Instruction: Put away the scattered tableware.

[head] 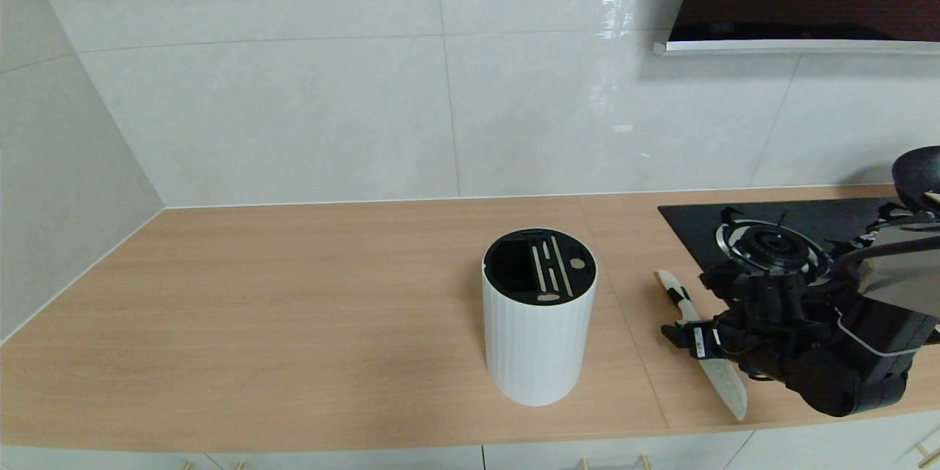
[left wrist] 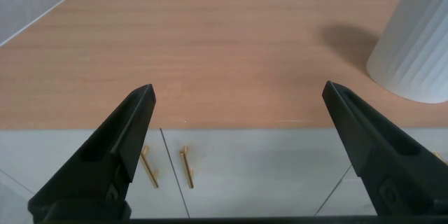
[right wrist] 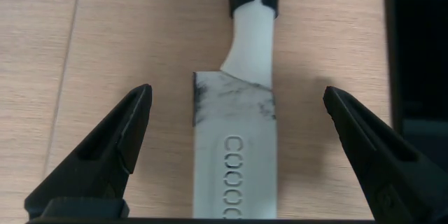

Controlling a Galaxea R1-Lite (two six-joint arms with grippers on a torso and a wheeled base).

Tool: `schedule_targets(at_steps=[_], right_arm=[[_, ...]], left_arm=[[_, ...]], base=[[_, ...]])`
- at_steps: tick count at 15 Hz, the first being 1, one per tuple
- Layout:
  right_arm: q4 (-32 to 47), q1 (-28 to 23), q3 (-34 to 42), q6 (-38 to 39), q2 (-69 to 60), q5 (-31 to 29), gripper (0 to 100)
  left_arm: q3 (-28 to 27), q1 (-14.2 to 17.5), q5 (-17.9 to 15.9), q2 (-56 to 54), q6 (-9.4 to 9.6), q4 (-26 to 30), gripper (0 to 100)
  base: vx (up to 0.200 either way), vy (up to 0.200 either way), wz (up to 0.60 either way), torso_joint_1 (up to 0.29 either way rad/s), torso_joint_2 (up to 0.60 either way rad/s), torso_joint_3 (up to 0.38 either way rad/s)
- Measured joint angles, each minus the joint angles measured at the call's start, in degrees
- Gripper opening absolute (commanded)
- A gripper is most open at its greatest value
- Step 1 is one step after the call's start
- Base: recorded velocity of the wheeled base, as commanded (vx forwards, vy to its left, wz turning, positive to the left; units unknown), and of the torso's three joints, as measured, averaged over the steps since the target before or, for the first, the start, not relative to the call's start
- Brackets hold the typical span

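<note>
Right gripper is over the knife at the lower right of the head view, jaws wide apart with one on either side of the blade, just by the handle. The knife's long axis runs square across the line between them, handle up toward the stove, tip down near the bench edge. It's clearly the nearer arm, since the left gripper, jaws also apart, hangs at the bench front beyond the holder.
</note>
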Motion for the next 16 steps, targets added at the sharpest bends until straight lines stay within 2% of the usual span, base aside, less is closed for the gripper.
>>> schedule_targets(at_steps=[4, 5, 16], right_arm=[[0.0, 0.4, 0.1, 0.0, 0.1, -0.1, 100], [0.0, 0.4, 0.1, 0.0, 0.2, -0.1, 0], [-3.1, 1.0, 0.6, -0.5, 1.8, -1.3, 0]], left_arm=[[0.0, 0.0, 0.0, 0.0, -0.02, 0.0, 100], [0.0, 0.0, 0.0, 0.0, -0.02, 0.0, 100], [0.0, 0.0, 0.0, 0.0, 0.16, 0.0, 100]], base=[[0.0, 0.0, 0.0, 0.0, 0.0, 0.0], [0.0, 0.0, 0.0, 0.0, 0.0, 0.0], [0.0, 0.0, 0.0, 0.0, 0.0, 0.0]])
